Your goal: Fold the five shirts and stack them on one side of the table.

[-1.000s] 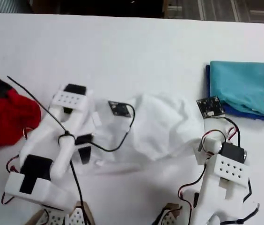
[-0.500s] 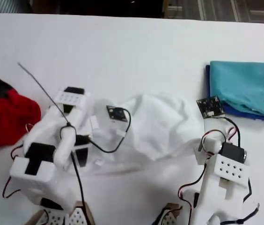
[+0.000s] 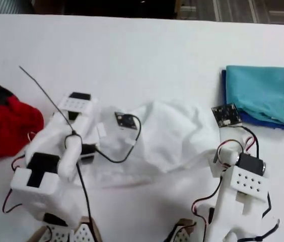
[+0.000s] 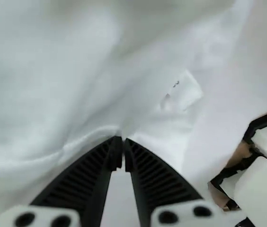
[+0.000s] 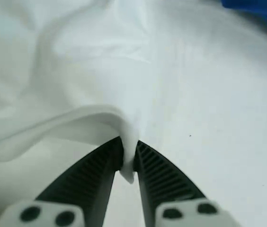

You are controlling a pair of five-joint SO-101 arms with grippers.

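Your left gripper [image 4: 123,151] and right gripper [image 5: 128,163] each pinched the white shirt [image 3: 172,133]; teal shirt [image 3: 263,93] lay folded on blue shirt [image 3: 263,122], right; red shirt [image 3: 8,126] remained crumpled, left

The white shirt [image 3: 167,136] is soft, matt, creased cloth, the red garment [image 3: 6,123] thicker and fuzzy, the teal shirt [image 3: 265,93] smooth cloth, the surface [image 3: 132,60] smooth matt white, and the left hand [image 4: 123,149] and right hand [image 5: 128,158] ribbed matt black plastic.

Crumpled white shirt [image 3: 168,135], central, perhaps half-folded
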